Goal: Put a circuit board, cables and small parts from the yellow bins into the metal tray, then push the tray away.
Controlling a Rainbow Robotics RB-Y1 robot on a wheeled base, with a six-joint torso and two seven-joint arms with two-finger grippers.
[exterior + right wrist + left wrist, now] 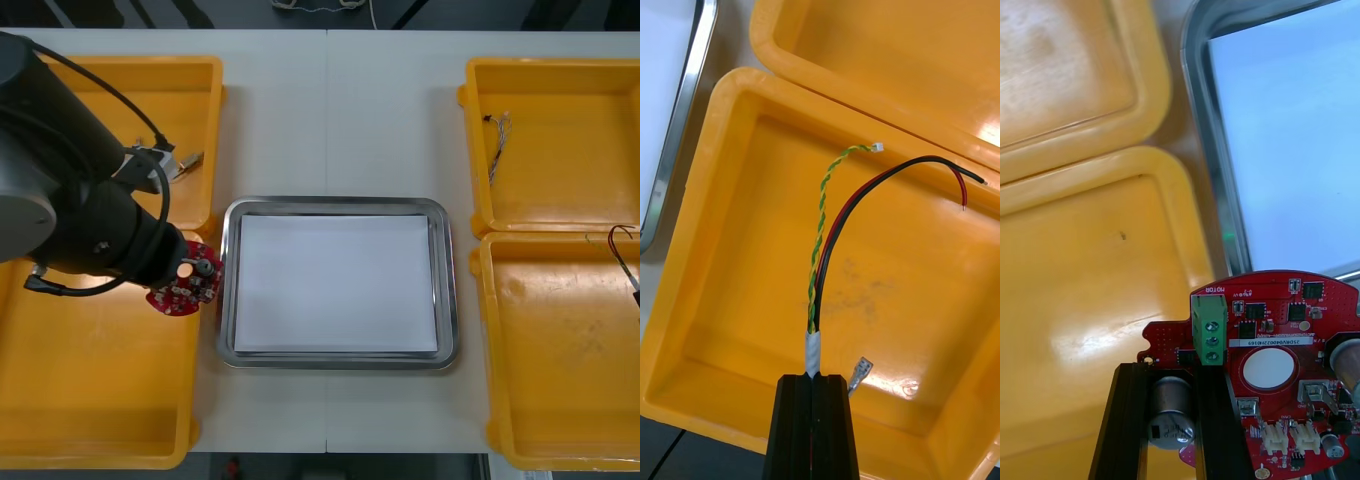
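The left tool [1171, 386] is closed to a narrow grip on the rim of the round red circuit board [186, 284], with a silver cylinder on the board sitting between its black fingers [1124, 420]. The board is at the inner rim of the near-left bin [90, 400], just beside the left rim of the metal tray [228, 300]. It seems to be lifted clear of the bin rim, though the arm hides too much to be sure. The tray lies mid-surface [330, 120], white inside and holding nothing.

The right tool [814, 382] is at the near right corner of the surface, above the near-right bin [715, 247]. Its fingers are pressed together on the taped end of a cable bundle [813, 351], which has one twisted yellow-green strand and one black-and-red pair rising free over the bin floor.

A thin twisted cable [497, 140] lies in the far-right bin [570, 180]. A small metal part [188, 162] lies in the far-left bin [195, 90].
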